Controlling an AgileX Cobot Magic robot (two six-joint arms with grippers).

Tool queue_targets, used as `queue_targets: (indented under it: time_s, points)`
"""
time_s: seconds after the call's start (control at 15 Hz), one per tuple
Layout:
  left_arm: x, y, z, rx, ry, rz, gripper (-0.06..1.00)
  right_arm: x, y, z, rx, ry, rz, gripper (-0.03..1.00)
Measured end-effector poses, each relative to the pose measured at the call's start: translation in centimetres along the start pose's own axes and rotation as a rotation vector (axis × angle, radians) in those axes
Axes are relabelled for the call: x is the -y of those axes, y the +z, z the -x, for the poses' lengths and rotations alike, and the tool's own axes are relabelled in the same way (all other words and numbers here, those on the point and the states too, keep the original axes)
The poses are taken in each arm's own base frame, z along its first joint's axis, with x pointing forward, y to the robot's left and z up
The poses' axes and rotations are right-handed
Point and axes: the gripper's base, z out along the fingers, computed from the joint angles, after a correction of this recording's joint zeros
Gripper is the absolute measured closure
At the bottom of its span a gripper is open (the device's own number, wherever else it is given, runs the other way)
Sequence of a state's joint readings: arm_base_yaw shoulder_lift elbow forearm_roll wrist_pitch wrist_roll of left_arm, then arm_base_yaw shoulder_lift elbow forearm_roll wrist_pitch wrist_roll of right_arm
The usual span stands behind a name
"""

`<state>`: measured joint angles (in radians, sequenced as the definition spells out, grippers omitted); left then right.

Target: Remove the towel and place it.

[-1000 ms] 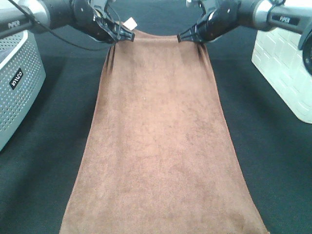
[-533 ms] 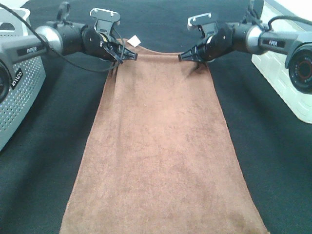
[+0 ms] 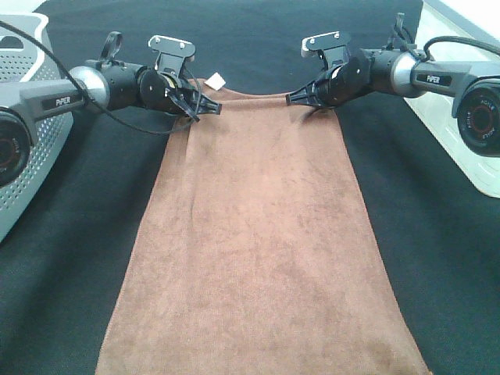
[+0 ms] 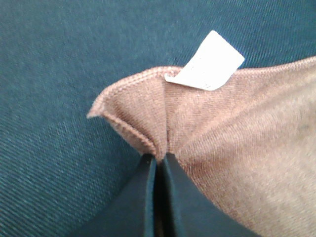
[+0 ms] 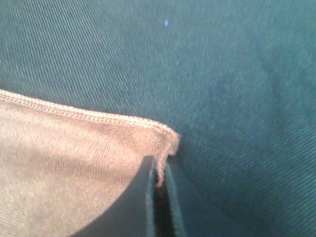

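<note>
The brown towel lies spread lengthwise down the middle of the dark table, its near end running off the front of the exterior view. My left gripper is shut on the towel's far left corner, beside the small white tag. My right gripper is shut on the far right corner. Both corners sit low, close to the dark cloth. The far edge sags slightly between the two grips.
A grey perforated basket stands at the left edge. A white ribbed container stands at the right edge. Dark tablecloth shows on both sides of the towel.
Both arms have come down and forward, lowering the towel's far edge toward the table. The grips on the two corners are unchanged.
</note>
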<state>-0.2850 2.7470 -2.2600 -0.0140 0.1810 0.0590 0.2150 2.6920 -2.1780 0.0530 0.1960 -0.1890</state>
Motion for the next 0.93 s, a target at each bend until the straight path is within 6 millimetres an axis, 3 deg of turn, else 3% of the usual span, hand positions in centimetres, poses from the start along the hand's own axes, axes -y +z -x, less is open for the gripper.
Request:
queue_targets:
  time_s: [0.27, 0.6, 0.93]
  points:
    - [0.0, 0.2, 0.0, 0.038, 0.000, 0.002, 0.93, 0.0, 0.3, -0.1, 0.027, 0.002, -0.005, 0.89]
    - [-0.1, 0.3, 0.1, 0.066, -0.001, 0.005, 0.92, 1.8, 0.3, 0.1, 0.079, 0.039, -0.034, 0.68]
    - [-0.5, 0.6, -0.3, 0.078, -0.004, 0.012, 0.89, 2.6, 0.9, -1.0, 0.059, 0.064, -0.042, 0.65]
